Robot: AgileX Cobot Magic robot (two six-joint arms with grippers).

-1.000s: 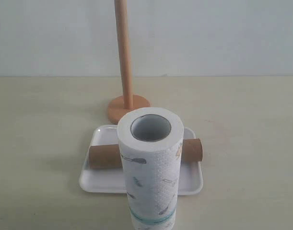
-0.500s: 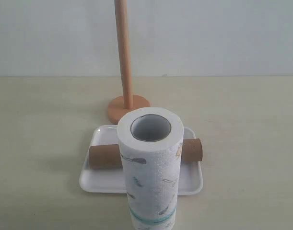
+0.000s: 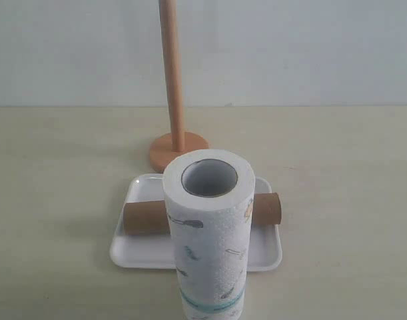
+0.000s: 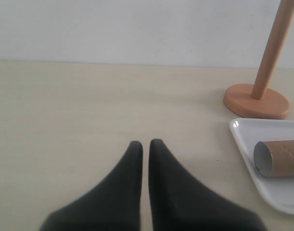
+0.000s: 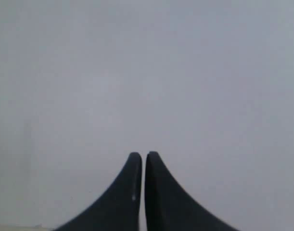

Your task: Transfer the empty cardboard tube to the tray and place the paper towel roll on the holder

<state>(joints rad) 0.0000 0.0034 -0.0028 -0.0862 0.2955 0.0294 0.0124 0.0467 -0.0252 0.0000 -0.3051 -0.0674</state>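
Observation:
The brown cardboard tube [image 3: 142, 218] lies flat across the white tray [image 3: 132, 251]; the left wrist view shows the tube's open end [image 4: 276, 158] inside the tray's rim [image 4: 252, 166]. The white paper towel roll [image 3: 210, 240] stands upright at the front, hiding the tube's middle, its teal band near the bottom. Behind the tray stands the wooden holder [image 3: 174, 100], bare, its disc base [image 4: 256, 100] on the table. My left gripper [image 4: 145, 144] is shut and empty over bare table, apart from the tray. My right gripper [image 5: 143, 155] is shut, facing only a pale wall. Neither gripper shows in the exterior view.
A beige table [image 3: 336, 167] stretches wide on both sides of the tray, ending at a pale wall [image 3: 290, 47] behind the holder.

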